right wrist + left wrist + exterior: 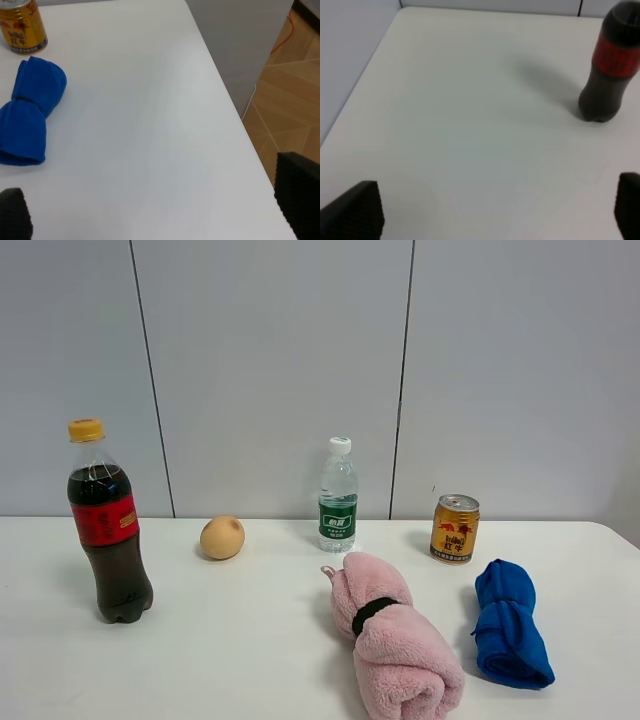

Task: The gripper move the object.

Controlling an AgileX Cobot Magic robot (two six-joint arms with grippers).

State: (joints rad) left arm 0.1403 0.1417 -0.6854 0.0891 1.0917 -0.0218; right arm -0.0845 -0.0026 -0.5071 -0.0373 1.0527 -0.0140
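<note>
left gripper (495,210) fingers spread, empty | right gripper (150,220) fingers spread, empty, off blue towel (30,117)

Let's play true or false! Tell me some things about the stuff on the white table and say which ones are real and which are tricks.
1. The small bright blue rolled-up terry towel lies on the white table beside the bigger pink rolled towel with a black band. True.
2. The gold drink can is tipped over on its side. False: it stands upright, behind the blue towel.
3. The right gripper is squeezing the blue towel. False: its jaws are spread wide, apart from the towel, holding nothing.
4. The dark cola bottle with a red label has a yellow cap. True.
5. The clear water bottle with a green label lies flat. False: it stands upright.
</note>
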